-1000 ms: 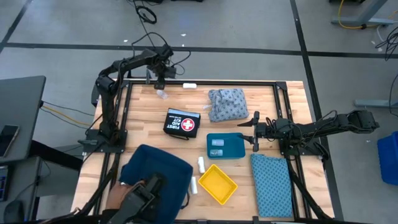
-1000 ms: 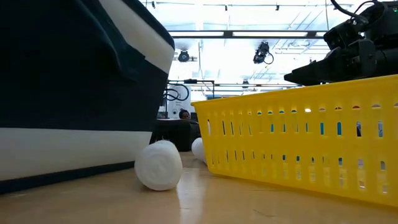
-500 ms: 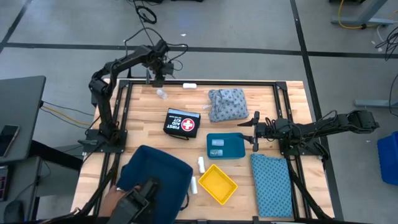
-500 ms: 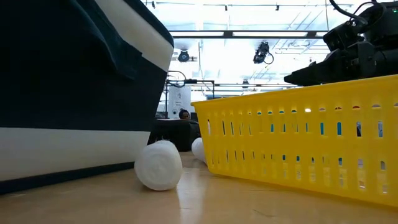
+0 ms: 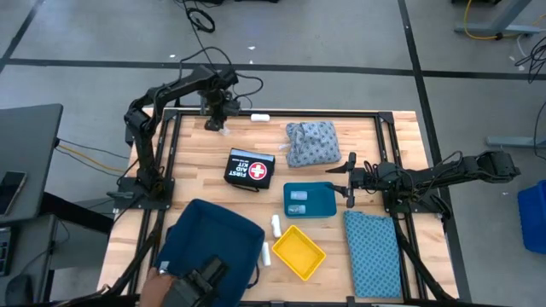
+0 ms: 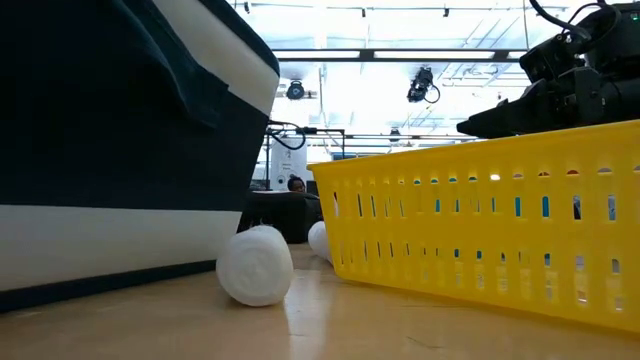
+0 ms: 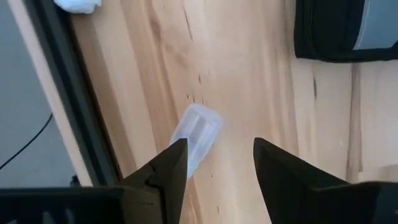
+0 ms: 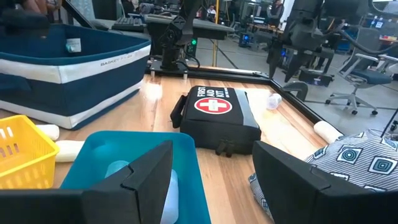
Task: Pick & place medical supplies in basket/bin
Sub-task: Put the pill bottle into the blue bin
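Tabletop (image 5: 205, 153) — teal tray (image 5: 309, 200) holds vials (image 5: 297, 195); yellow basket (image 5: 298, 251) empty.

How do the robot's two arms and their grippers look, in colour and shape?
Both arms are black and jointed, built from slim links with black cables along them. The left gripper has two dark, wedge-shaped fingers with pointed tips. The right gripper has two broad, dark, angular fingers. No markings show.

Grey floor (image 5: 341, 34), dark seams; office chair (image 8: 367, 78); bright ceiling lights (image 6: 400, 55).
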Controlling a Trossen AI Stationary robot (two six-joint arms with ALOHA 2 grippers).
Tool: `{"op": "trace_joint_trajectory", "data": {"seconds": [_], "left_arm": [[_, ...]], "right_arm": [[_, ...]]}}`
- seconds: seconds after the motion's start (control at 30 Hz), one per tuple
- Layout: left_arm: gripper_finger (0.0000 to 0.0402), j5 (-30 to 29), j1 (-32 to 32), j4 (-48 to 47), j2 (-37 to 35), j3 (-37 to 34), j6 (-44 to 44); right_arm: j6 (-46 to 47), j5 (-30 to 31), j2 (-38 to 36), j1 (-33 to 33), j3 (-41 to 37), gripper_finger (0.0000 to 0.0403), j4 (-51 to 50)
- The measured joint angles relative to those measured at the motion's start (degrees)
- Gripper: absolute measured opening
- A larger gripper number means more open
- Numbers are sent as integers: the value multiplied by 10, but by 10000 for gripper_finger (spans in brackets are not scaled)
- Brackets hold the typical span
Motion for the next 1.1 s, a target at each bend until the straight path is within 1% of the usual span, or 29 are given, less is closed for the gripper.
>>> {"op": "trace_joint_trajectory", "data": {"seconds": [0.1,0.17,0.4,0.5,0.57,0.67,0.73,0.83,0.93,1.1], "left_arm": [[178,-10,-4,2,7,0,8],[190,-19,-4,3,12,0,10],[256,-26,-2,6,13,0,9],[273,-26,-3,7,13,0,20],[274,-38,-3,7,13,0,23],[268,-92,-7,6,13,6,28],[261,-103,-7,8,13,18,22],[253,-97,-8,24,13,35,16],[249,-92,-8,63,13,45,21],[248,-47,2,109,22,45,35]], "right_arm": [[0,0,0,0,0,233,0],[-1,0,0,0,0,233,0],[-10,0,0,0,0,233,0],[-13,0,0,0,0,233,0],[-13,0,0,0,0,233,0],[-13,0,0,0,0,233,0],[-12,0,0,0,0,233,0],[-13,1,0,0,0,233,0],[-10,3,0,0,0,233,0],[1,4,0,0,0,233,0]]}}
